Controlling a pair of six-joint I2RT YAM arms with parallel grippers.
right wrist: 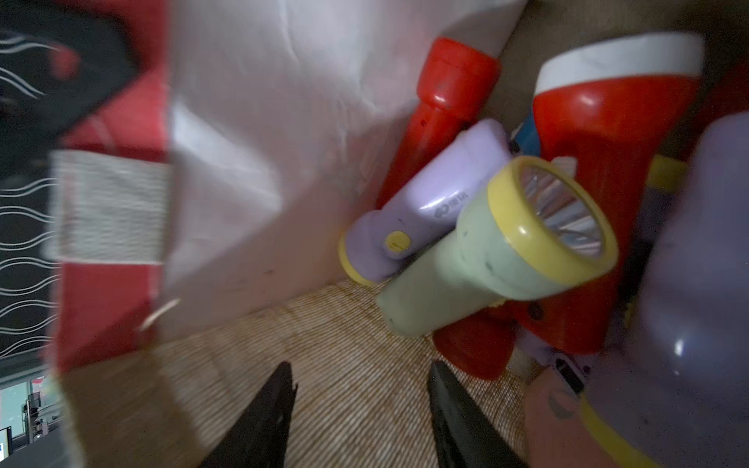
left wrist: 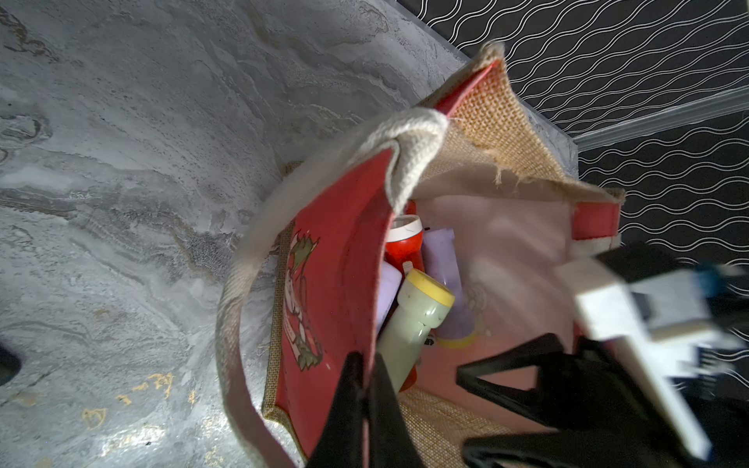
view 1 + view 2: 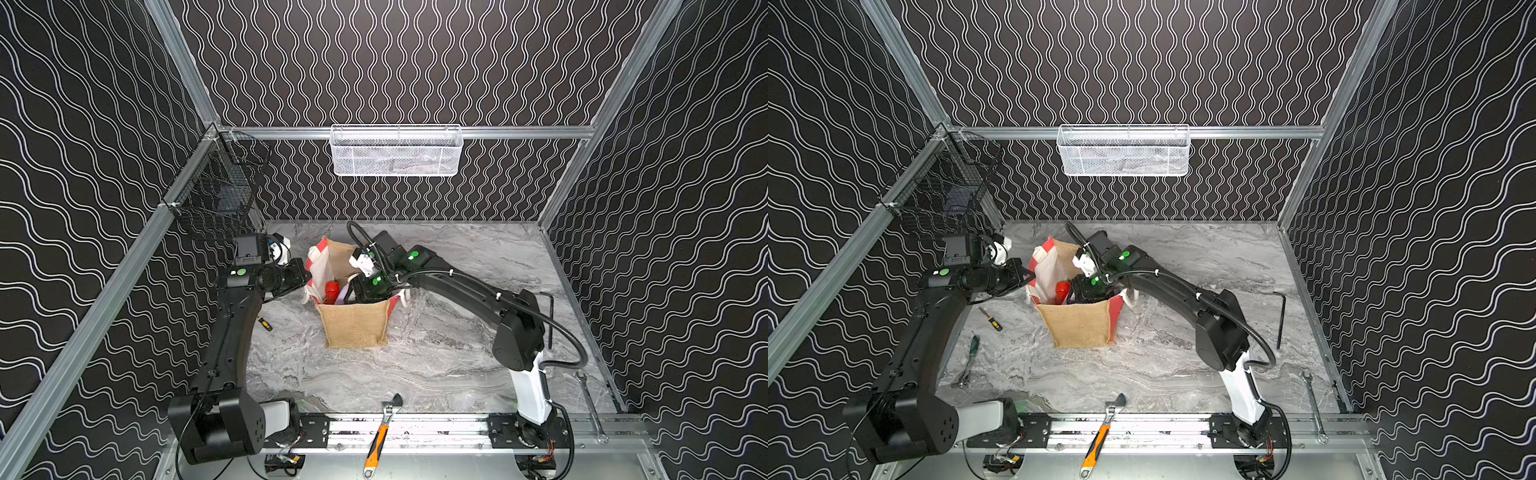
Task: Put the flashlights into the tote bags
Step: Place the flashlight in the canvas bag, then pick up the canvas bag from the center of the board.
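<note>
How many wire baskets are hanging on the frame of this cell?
2. The white mesh basket hangs on the middle of the back rail. The black wire basket hangs on the side rail, at the back corner. I see no sign of a hidden one.

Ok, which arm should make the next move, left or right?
Right. The right gripper is inside the tote bag, fingers apart and empty above the flashlights. The left gripper is shut on the bag's red side panel, holding it open; I'd leave it there.
</note>
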